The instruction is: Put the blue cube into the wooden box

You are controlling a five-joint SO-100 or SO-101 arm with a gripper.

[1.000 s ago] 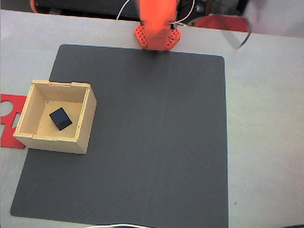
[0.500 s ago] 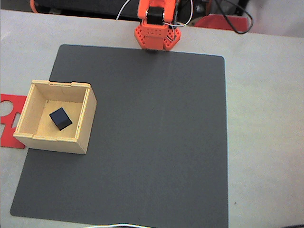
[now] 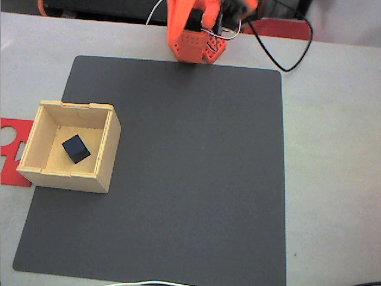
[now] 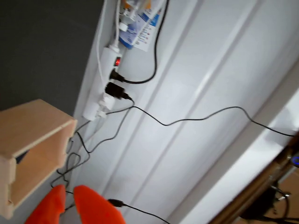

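Note:
In the fixed view the blue cube [image 3: 75,148] lies on the floor of the wooden box [image 3: 106,146], turned a little askew. The box stands at the left edge of the dark mat. The orange arm [image 3: 193,24] is folded back over its base at the top edge, far from the box, and looks blurred. In the wrist view my gripper [image 4: 70,190] shows at the bottom edge: two orange fingertips [image 4: 93,205] close together with nothing between them. The wooden box [image 4: 32,123] appears there at the left, seen from the side.
A dark grey mat [image 3: 190,179] covers most of the table. A flat red cut-out piece [image 3: 11,146] lies left of the box. A black cable [image 3: 280,59] loops at the top right. The wrist view shows a white power strip [image 4: 105,79] and cables.
The arm over its base has shifted and blurred, and the black cable loop at the top right has swung further down. Cube and box have not moved.

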